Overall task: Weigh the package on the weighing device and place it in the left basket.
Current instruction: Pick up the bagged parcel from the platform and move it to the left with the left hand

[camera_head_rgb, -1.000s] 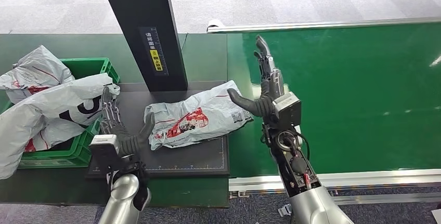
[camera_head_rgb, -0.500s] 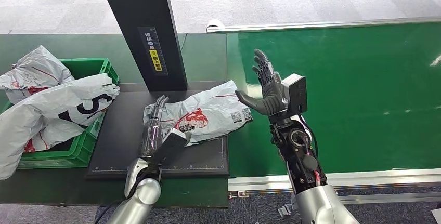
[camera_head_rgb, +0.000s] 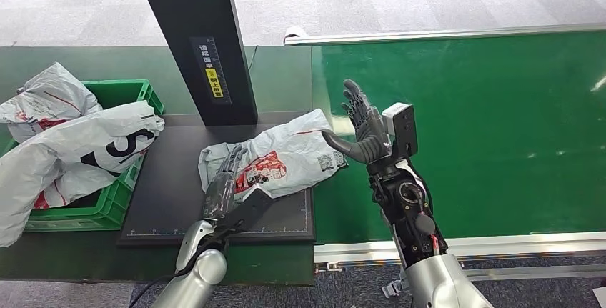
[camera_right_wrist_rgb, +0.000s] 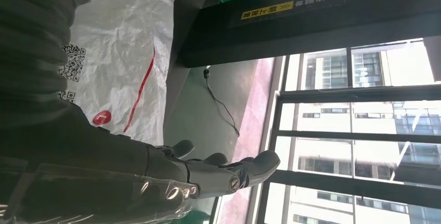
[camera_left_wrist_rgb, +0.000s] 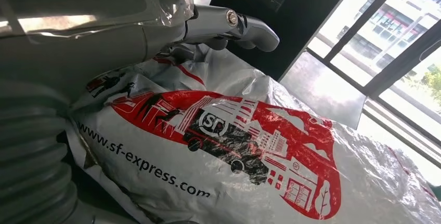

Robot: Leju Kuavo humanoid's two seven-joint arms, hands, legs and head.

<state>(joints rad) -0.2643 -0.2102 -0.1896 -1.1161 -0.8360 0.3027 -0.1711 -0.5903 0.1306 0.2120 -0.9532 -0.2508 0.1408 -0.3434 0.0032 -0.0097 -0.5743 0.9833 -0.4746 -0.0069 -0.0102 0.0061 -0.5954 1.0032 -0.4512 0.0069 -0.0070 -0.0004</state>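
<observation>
The package (camera_head_rgb: 275, 159), a crumpled grey courier bag with red print, was seen lying on the dark weighing platform (camera_head_rgb: 171, 208), against the foot of the black upright column (camera_head_rgb: 196, 36) and overhanging the platform's edge toward the green conveyor belt (camera_head_rgb: 500, 122). The left hand (camera_head_rgb: 227, 188) was laid at the package's end nearest the green basket (camera_head_rgb: 118, 93), fingers extended along the bag and thumb spread beside it; nothing was yet seen to be gripped, and in the left wrist view the fingers (camera_left_wrist_rgb: 239, 24) rested over the bag's top. The right hand (camera_head_rgb: 364, 133) was held open and empty just beside the package's far end, palm turned toward it, fingers apart.

The step in hand was judged to be taking hold of the package for the lift off the platform. A good grip would be had if the fingers were closed well in from the loose end, since slack film could be expected to slip or sag; the right hand could be used to steady the other end.

Relative to the package, the column was close behind, so a lift was judged best made upward and toward the basket. The basket was already heaped with other bags (camera_head_rgb: 78, 147) spilling over its rim, leaving little open room.
</observation>
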